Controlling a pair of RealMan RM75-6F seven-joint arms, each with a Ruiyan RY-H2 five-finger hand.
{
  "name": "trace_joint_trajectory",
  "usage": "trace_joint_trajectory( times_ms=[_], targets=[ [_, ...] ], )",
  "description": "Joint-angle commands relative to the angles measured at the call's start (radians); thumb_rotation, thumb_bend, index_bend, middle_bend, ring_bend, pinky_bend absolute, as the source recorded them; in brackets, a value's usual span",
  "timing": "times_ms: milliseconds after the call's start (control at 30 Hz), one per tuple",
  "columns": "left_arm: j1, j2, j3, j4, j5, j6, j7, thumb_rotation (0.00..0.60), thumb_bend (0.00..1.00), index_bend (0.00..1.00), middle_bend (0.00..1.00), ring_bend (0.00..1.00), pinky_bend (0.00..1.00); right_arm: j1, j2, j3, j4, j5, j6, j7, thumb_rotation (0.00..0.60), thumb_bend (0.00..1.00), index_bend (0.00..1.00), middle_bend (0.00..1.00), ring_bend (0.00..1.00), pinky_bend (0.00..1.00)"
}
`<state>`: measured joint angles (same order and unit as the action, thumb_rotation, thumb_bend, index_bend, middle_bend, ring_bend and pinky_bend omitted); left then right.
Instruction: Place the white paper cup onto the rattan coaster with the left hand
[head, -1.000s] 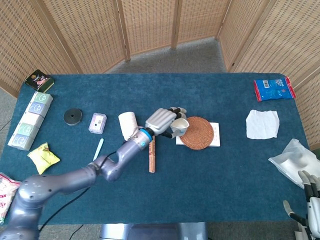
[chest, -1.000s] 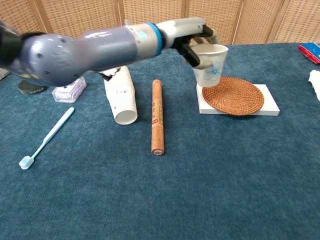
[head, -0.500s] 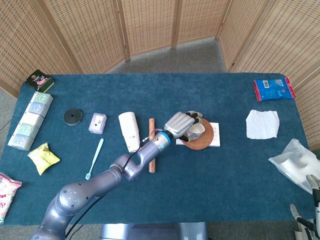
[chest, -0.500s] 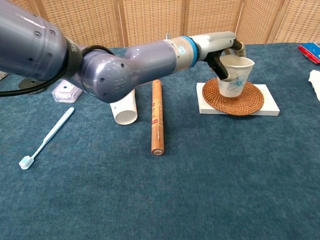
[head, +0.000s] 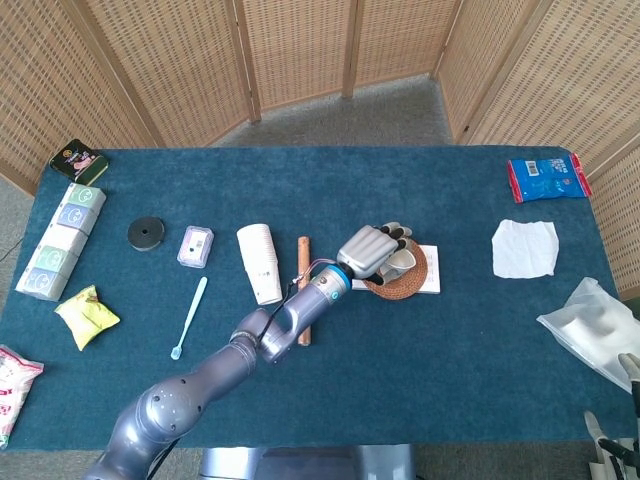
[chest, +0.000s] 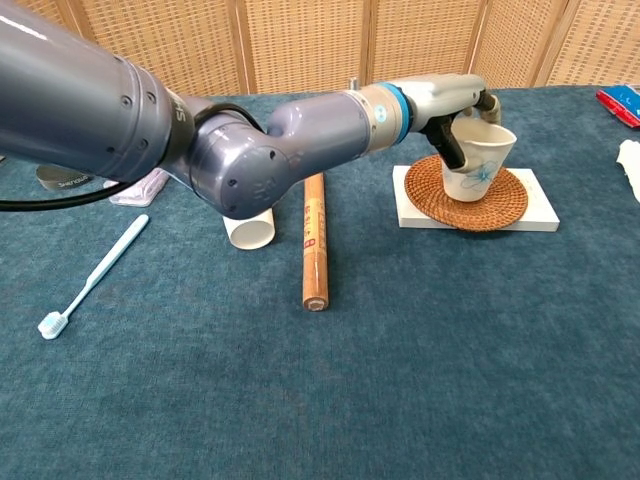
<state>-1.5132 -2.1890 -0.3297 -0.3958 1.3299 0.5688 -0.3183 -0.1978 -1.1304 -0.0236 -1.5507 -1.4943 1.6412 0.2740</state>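
Observation:
The white paper cup (chest: 478, 164), printed with a blue flower, has its base on the rattan coaster (chest: 470, 204) and leans slightly. The coaster lies on a flat white block (chest: 541, 211). My left hand (chest: 452, 103) reaches in from the left and grips the cup at its rim, with the thumb down the near side. From the head view, the left hand (head: 372, 248) covers a small part of the cup (head: 408, 261) and part of the coaster (head: 396, 286). Only a sliver of my right hand (head: 600, 446) shows at the bottom right corner.
A stack of paper cups (head: 260, 262) lies on its side beside a wooden stick (head: 305, 300) left of the coaster. A toothbrush (head: 190, 315) lies further left. A napkin (head: 524, 248), a blue packet (head: 545, 178) and a plastic bag (head: 595, 325) are at the right.
My left hand carried the cup rightward from beside the coaster and lowered it onto the coaster. The hand keeps its grip. The right hand slid further out of view.

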Motion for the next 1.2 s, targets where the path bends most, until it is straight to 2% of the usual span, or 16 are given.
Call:
trace_joint_trajectory(
  times_ms=[33,133,200,300,333,400,667,867,967,1067,1200],
  targets=[
    [-0.01,-0.018,0.011,0.03,0.009,-0.006,-0.014,0.535,0.49,0.3,0.16,0.13,0.36,-0.002,0.002,-0.002,0.003,0.005,-0.01,0.006,0.6,0.35,0.03,0.0,0.0,0.0],
    [-0.017,-0.027,0.02,0.049,0.013,-0.021,-0.021,0.538,0.49,0.26,0.1,0.07,0.29,-0.005,0.003,-0.002,0.006,0.006,-0.012,0.014,0.6,0.35,0.03,0.0,0.0,0.0],
    [-0.02,-0.031,0.024,0.057,0.016,-0.026,-0.026,0.536,0.49,0.19,0.02,0.01,0.2,-0.006,0.003,0.0,0.009,0.008,-0.014,0.016,0.6,0.35,0.03,0.0,0.0,0.0],
    [-0.021,-0.029,0.028,0.057,0.017,-0.033,-0.032,0.536,0.49,0.07,0.0,0.0,0.04,-0.006,0.004,0.002,0.011,0.005,-0.014,0.02,0.6,0.35,0.03,0.0,0.0,0.0],
    [-0.02,-0.028,0.03,0.055,0.018,-0.034,-0.035,0.536,0.48,0.04,0.0,0.0,0.01,-0.006,0.004,0.002,0.012,0.004,-0.013,0.02,0.6,0.35,0.03,0.0,0.0,0.0],
    [-0.018,-0.023,0.036,0.05,0.023,-0.029,-0.039,0.535,0.48,0.0,0.0,0.0,0.0,-0.007,0.004,0.003,0.012,0.001,-0.012,0.022,0.6,0.35,0.03,0.0,0.0,0.0],
    [-0.006,0.0,0.046,0.016,0.036,0.012,-0.047,0.537,0.48,0.0,0.0,0.0,0.0,-0.008,0.005,0.003,0.01,0.004,-0.023,0.03,0.6,0.36,0.04,0.0,0.0,0.0],
    [0.023,0.045,0.035,-0.05,0.036,0.104,-0.045,0.54,0.48,0.0,0.0,0.0,0.0,-0.005,0.014,0.008,-0.009,0.007,-0.031,0.018,0.6,0.36,0.04,0.0,0.0,0.0],
    [0.05,0.082,0.025,-0.11,0.033,0.16,-0.025,0.542,0.48,0.0,0.0,0.0,0.0,0.001,0.017,0.015,-0.013,0.018,-0.04,0.005,0.6,0.36,0.04,0.0,0.0,0.0],
    [0.105,0.153,0.028,-0.22,0.036,0.242,0.045,0.548,0.48,0.0,0.0,0.0,0.0,0.013,0.016,0.031,-0.01,0.049,-0.067,-0.009,0.6,0.36,0.04,0.0,0.0,0.0],
    [0.22,0.334,0.042,-0.517,0.023,0.331,0.21,0.544,0.48,0.0,0.0,0.0,0.0,0.058,0.002,0.058,-0.006,0.114,-0.155,-0.066,0.6,0.36,0.03,0.0,0.0,0.0]
  ],
)
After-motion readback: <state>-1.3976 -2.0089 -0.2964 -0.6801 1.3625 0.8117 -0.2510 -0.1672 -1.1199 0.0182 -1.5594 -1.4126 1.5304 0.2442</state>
